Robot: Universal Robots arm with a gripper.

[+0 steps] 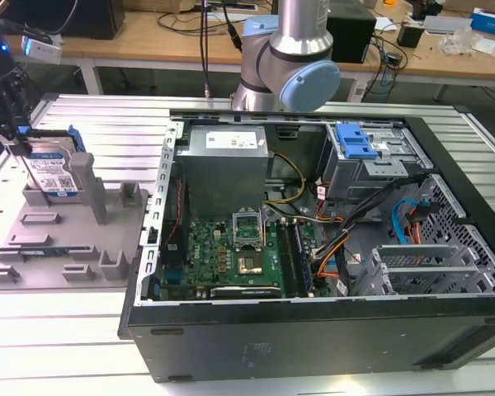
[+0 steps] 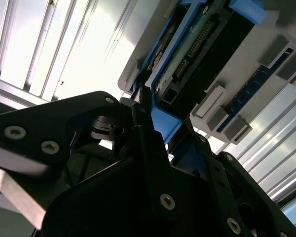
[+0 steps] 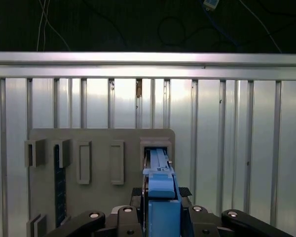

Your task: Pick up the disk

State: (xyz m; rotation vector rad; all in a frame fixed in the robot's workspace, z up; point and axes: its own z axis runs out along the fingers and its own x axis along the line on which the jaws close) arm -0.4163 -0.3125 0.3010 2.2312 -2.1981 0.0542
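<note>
**Gripper and disk at the fixture plate.** In the first wrist view, the gripper [image 3: 160, 193] has its two black fingers [image 3: 137, 192] pressed against the sides of the disk [image 3: 160, 165], pinching it by its blue plastic rail. The second wrist view shows the same grip from the side: one finger lies along the blue rail, and the disk's circuit-board face and connector edge are exposed beyond the fingertips.

The disk stands on edge. Its far end sits in a raised grey pocket at one corner of the fixture plate [image 3: 101, 140]. In the exterior view its white-and-blue label [image 1: 56, 177] faces outward, and a grey post [image 1: 84, 177] of the plate stands just beside it.

The plate lies flat on a slatted metal table [image 1: 66, 330] and has several other open slots and blocks.

On the plate's exterior-view right, just beside it, is an open computer case [image 1: 313, 330]. Inside, going away from the plate, are:
- a green motherboard [image 1: 231, 247]
- a grey power supply box [image 1: 223, 148]
- a drive cage [image 1: 379, 161] with a blue latch [image 1: 353, 142]

Behind the case, well apart from the plate, the arm's column [image 1: 301, 25] rises in front of a wooden workbench [image 1: 148, 37].
</note>
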